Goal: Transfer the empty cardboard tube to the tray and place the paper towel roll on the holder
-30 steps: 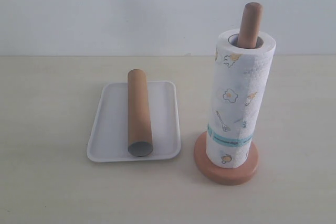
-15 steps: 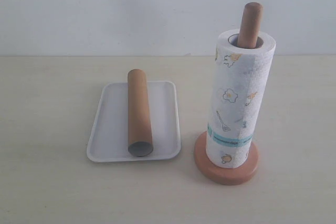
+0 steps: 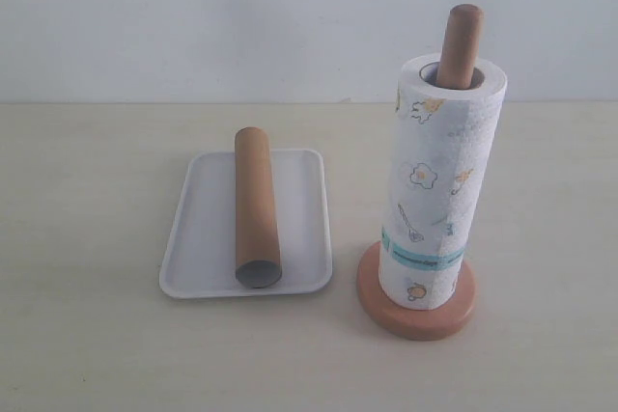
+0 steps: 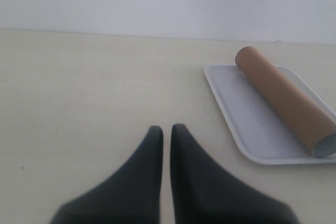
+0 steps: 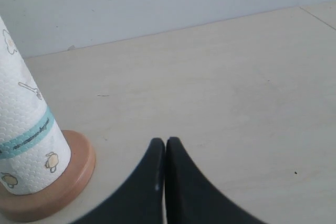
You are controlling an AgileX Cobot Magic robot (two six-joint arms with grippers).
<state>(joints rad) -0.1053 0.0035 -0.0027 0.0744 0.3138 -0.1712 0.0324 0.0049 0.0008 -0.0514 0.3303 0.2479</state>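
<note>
The empty cardboard tube (image 3: 256, 206) lies lengthwise on the white tray (image 3: 203, 238), also seen as tube (image 4: 286, 99) on tray (image 4: 247, 124). The paper towel roll (image 3: 439, 180) stands upright on the holder (image 3: 416, 311), with the pole top (image 3: 461, 41) poking out above it. The right wrist view shows the roll (image 5: 23, 129) and the holder base (image 5: 79, 174). My left gripper (image 4: 166, 129) is shut and empty over bare table, apart from the tray. My right gripper (image 5: 165, 142) is shut and empty beside the holder base. Neither gripper shows in the exterior view.
A pale wall (image 3: 241, 16) runs behind the light tabletop (image 3: 87, 335). In the right wrist view a table edge or seam (image 5: 320, 17) shows at the far corner.
</note>
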